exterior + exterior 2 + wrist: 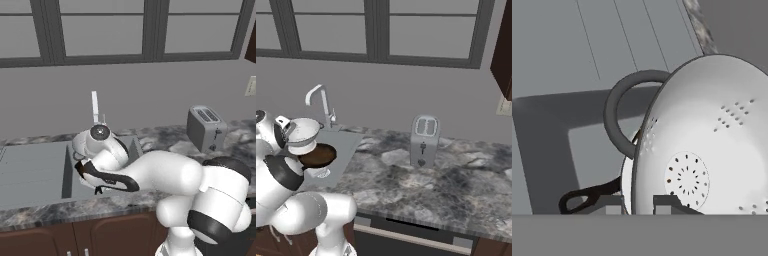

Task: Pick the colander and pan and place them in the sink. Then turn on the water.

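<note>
The claw (637, 205) is closed on the white colander's (302, 134) rim. It hangs above the dark pan (318, 155) lying in the grey sink (35, 172).

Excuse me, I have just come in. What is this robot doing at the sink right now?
The white arm is working over the sink. Its claw is shut on the rim of the white colander and holds it above the basin. The dark pan already lies in the sink, under the colander. The tap stands behind them, and no water runs from it yet. A toaster sits on the counter to the right, untouched.
</note>
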